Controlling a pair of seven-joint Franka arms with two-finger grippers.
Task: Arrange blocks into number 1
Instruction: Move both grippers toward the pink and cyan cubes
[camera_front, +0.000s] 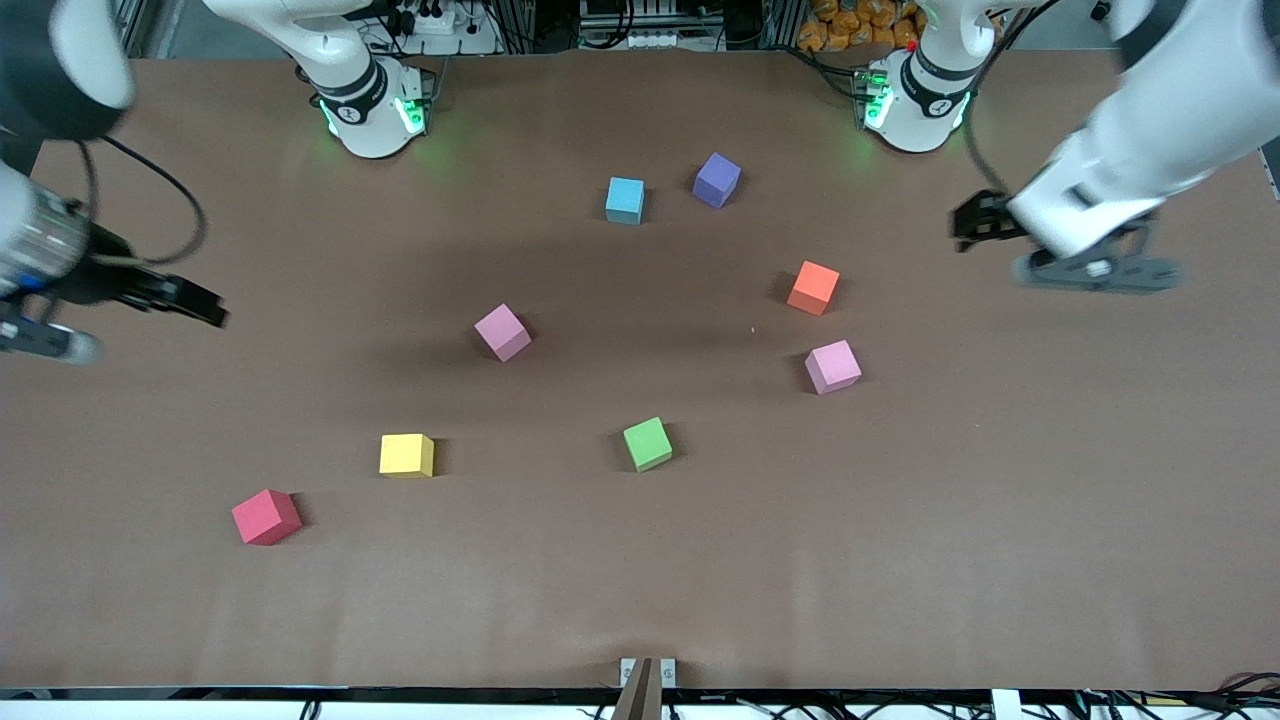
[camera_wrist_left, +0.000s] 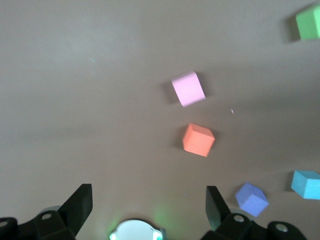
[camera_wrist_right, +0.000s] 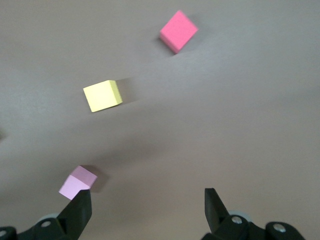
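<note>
Brown paper covers the table (camera_front: 900, 560), and all the cubes sit apart on it, so no part of the number 1 is made yet. This looks like the very start.

The right gripper (camera_front: 185, 298) hangs over the right arm's end of the table, fingers wide apart, holding nothing. Going across, the red cube (camera_front: 266, 516) comes first, then the yellow block (camera_front: 406, 455) a bit farther from the front camera. One pink block (camera_front: 502, 332) sits near the middle. The light blue block (camera_front: 625, 200) and the purple block (camera_front: 717, 180) sit close to the arm bases. The green cube (camera_front: 648, 444) lies nearer the front camera. The orange cube (camera_front: 813, 288) sits just beside the other pink block (camera_front: 833, 367). The left gripper (camera_front: 985, 222) hangs over the left arm's end, also wide open and empty.

Next, I think one arm must come down on a block, likely the nearest pink one, and carry it to start a straight line.

Both arms are partly cut off at the edges, and the left one looks smeared.
</note>
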